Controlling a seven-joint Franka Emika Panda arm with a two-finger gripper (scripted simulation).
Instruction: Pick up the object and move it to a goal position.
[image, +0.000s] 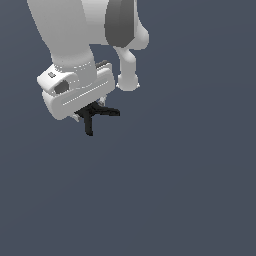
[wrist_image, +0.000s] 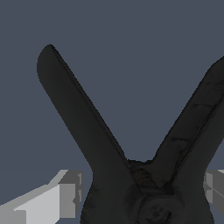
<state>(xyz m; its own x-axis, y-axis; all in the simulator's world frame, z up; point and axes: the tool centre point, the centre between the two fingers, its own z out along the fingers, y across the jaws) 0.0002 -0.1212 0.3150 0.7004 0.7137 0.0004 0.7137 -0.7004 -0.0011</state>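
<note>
A white Franka Panda gripper (image: 85, 116) hangs low over a flat, dark blue-grey tabletop (image: 190, 190), its broad pale body tilted and covering most of the small black spring clamp with two thin splayed handles (image: 94, 116) beneath it. In the exterior view only the clamp's two handles and the dark middle part where they meet show, poking out from under the gripper toward that view's right and toward the camera; the clamp's tip is hidden by the hand.

The wrist view explains the pose. There the clamp (wrist_image: 131, 175) fills the frame as a dark V, with its hinge low in the middle and a pale grey finger (wrist_image: 65, 194) on each side of the pivot. The jaws stand around the clamp's narrow waist, where the two handles meet, probably because that is the most compact place to pinch. The near finger appears to touch or nearly touch the clamp's body, while the other sits just at its edge. Whether the jaws are already pressing firmly cannot be told from these pictures, nor whether the clamp rests on the tabletop or has been raised off it.

No red-orange tip is visible in either view, and no goal marker appears. No container, tray or bin is in sight, so nothing here holds anything else.
</note>
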